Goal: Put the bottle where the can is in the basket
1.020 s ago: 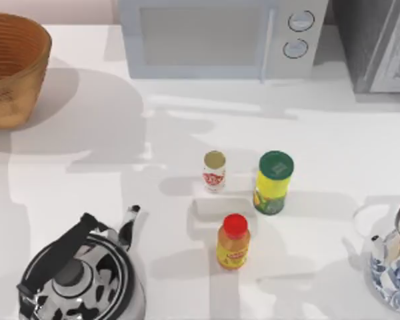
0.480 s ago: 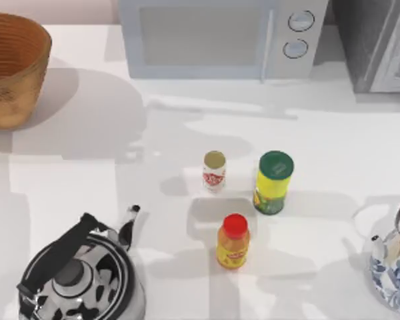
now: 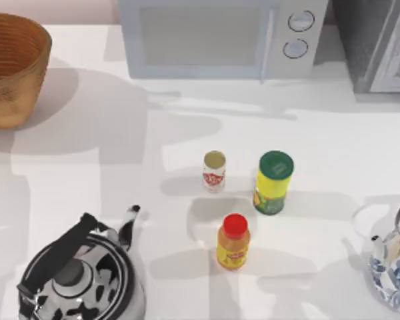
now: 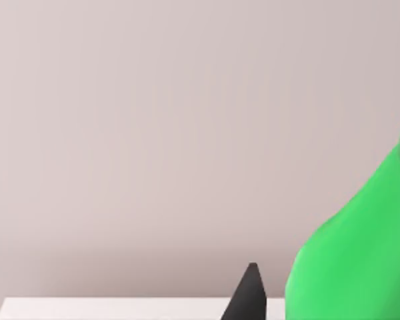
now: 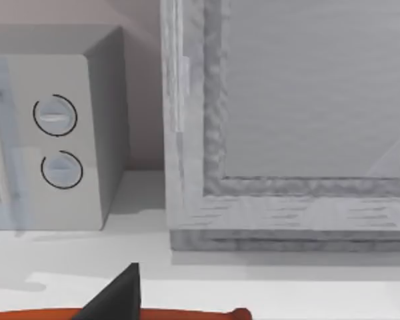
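The bottle (image 3: 233, 241), yellow with a red cap, stands upright on the white table near the front middle. The can (image 3: 214, 171), small with a white and red label and a pale top, stands on the table just behind it, not in the basket. The woven orange-brown basket (image 3: 13, 73) sits at the far back left. A dark tip of my left gripper (image 4: 249, 297) pokes up before a plain wall, beside a large green shape (image 4: 360, 260). A dark tip of my right gripper (image 5: 118, 295) faces the microwave (image 5: 47, 140).
A taller yellow container with a green lid (image 3: 274, 182) stands right of the can. A black-and-white kettle (image 3: 80, 277) sits at the front left, a blue-patterned kettle (image 3: 393, 267) at the front right. The microwave (image 3: 213, 37) and a grey cabinet (image 3: 380, 43) line the back.
The shadows lying across the table have shifted. The bottle, can, basket and kettles have not moved.
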Motion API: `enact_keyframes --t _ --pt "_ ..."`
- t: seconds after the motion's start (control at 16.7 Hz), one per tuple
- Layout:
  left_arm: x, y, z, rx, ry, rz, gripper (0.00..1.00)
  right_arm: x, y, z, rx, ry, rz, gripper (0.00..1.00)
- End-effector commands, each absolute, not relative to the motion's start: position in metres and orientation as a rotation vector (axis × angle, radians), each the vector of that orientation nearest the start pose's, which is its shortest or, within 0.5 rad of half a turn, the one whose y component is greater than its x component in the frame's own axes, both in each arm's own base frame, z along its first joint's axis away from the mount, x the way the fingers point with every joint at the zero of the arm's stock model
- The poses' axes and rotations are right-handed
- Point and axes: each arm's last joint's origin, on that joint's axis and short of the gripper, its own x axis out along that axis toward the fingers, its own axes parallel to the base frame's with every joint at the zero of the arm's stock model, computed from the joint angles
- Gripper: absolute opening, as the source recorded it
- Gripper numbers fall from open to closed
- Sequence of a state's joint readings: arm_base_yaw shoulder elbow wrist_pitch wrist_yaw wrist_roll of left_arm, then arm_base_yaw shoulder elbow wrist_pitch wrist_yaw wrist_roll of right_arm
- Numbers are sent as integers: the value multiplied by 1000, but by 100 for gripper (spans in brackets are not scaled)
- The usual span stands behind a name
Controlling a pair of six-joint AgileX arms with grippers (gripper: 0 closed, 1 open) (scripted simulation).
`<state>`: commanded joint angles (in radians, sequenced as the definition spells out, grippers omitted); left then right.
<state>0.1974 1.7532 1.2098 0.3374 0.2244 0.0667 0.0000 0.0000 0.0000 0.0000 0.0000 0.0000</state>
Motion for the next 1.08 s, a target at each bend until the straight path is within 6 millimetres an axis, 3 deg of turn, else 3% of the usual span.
enact_keyframes --t 0.06,0.84,1.08 --pt "403 77 264 9 198 -16 0 106 -1 160 0 0 0 100" --pt "403 77 264 9 198 -16 98 106 -1 160 0 0 0 100" --pt "403 77 264 9 198 -16 100 106 -1 160 0 0 0 100"
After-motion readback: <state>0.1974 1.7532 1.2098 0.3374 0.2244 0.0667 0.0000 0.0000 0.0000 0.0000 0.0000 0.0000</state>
